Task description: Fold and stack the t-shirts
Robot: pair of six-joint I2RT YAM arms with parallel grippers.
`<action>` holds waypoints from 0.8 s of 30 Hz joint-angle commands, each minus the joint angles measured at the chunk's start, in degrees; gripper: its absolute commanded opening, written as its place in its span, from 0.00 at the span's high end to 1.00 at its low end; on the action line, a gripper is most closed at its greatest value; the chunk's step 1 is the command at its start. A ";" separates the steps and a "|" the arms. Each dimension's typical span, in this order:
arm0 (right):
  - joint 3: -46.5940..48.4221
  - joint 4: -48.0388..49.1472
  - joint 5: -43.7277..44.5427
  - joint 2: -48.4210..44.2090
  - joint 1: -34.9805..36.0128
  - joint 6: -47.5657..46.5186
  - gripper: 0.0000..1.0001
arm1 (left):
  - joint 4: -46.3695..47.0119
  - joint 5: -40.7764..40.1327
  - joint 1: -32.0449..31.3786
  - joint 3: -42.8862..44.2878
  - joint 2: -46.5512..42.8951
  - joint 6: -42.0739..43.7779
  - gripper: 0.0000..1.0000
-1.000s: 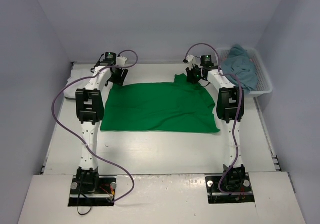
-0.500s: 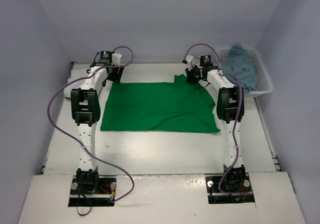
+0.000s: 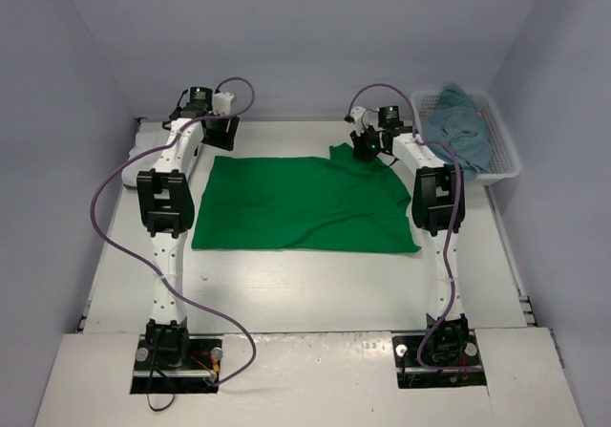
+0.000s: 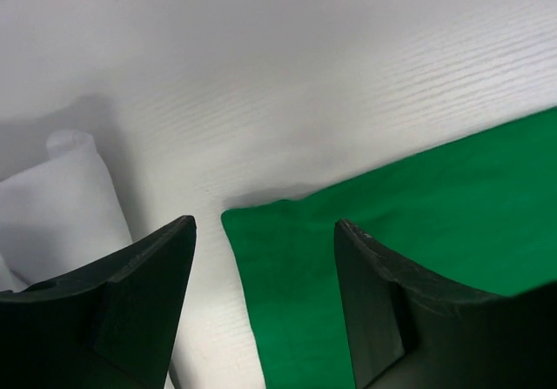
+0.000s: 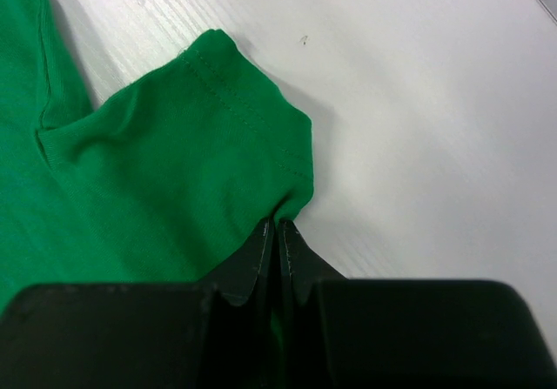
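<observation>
left gripper [image 4: 265, 232]: jaws wide apart, nothing between them. It sits over the 11 o'clock corner of the bright green cloth t-shirt [image 3: 301, 202], and that corner shows in the gap. The fingertips [image 4: 165, 241] touch neither cloth nor table.
right gripper [image 5: 278, 228]: jaws pressed together, pinching the hem of the green shirt's short sleeve [image 5: 218, 137]. This is at the shirt's 1 o'clock corner.
green shirt: spread flat mid-table on the white table [image 3: 315, 284], roughly rectangular. The pinched sleeve sticks out at 1 o'clock.
white cloth t-shirt [image 4: 61, 197]: bunched at the table's 10 o'clock edge, just beside the left gripper and clear of the green shirt.
dull teal-blue cloth t-shirt [image 3: 458, 126]: heaped in the white plastic lattice basket [image 3: 506, 160] at the table's 2 o'clock, draping over its rim.
arms: both are stretched toward 12 o'clock, one at each far corner of the green shirt.
</observation>
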 commanded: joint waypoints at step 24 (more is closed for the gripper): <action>-2.93 -1.96 0.54 -3.21 0.67 -0.69 1.00 | -5.93 1.92 0.63 3.33 4.97 2.34 0.83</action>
